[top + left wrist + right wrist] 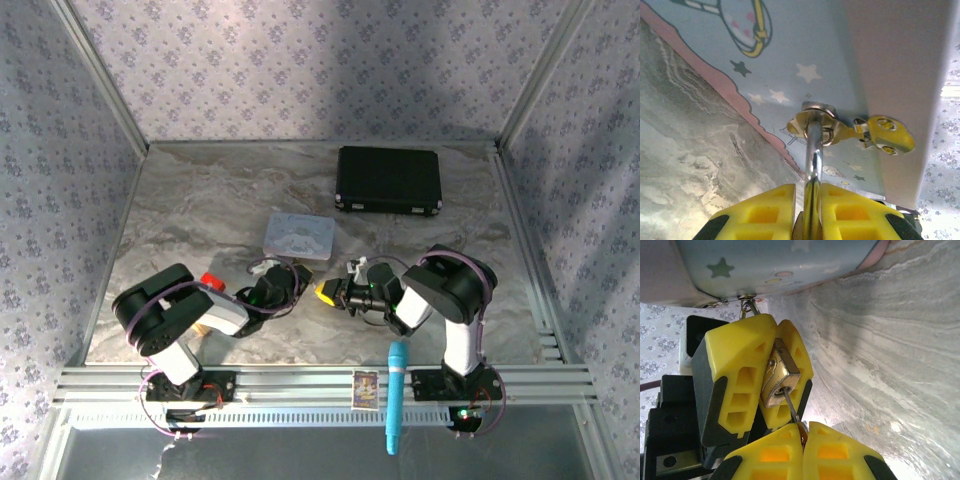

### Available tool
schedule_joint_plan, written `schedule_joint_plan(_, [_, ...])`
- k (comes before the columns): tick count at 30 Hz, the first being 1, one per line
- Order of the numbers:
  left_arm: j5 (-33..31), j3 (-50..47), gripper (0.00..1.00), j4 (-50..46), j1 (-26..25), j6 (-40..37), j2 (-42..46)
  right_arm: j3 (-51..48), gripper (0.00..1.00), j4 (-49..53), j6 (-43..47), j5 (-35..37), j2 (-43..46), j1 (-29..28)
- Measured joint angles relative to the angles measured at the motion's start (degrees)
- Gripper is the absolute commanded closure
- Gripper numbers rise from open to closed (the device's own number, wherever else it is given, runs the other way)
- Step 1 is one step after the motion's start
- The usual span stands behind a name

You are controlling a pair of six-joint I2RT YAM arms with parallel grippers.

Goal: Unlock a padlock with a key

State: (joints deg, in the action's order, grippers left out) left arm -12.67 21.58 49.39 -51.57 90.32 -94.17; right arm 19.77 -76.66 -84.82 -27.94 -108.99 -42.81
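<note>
The brass padlock (780, 375) sits pinched between the yellow fingers (740, 365) of my left gripper (808, 192), which is shut on it. Its silvery shackle (813, 150) runs up through the clasp ring (815, 122) on the pastel tin (805, 45). A thin key (791, 407) is in the keyhole on the padlock's underside. My right gripper (803, 431) is shut on the key's head. From above, the left gripper (290, 283) and the right gripper (328, 292) meet tip to tip just in front of the tin (298, 235).
A black case (388, 180) lies at the back right. A small red piece (210, 280) sits beside the left arm. A blue tool (397, 395) lies on the front rail. The marble tabletop (190, 210) is bare to the left.
</note>
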Motion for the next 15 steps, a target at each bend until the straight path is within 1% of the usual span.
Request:
schedule_joint_plan(6, [-1.4, 0.0, 1.0, 0.0, -0.2, 0.4, 0.0, 0.9, 1.0, -0.2, -0.7, -1.1, -0.9, 0.9])
schedule_joint_plan(15, [-2.3, -0.4, 1.0, 0.7, -0.2, -1.8, 0.0, 3.4, 1.0, 0.1, -2.4, -7.4, -3.2, 3.2])
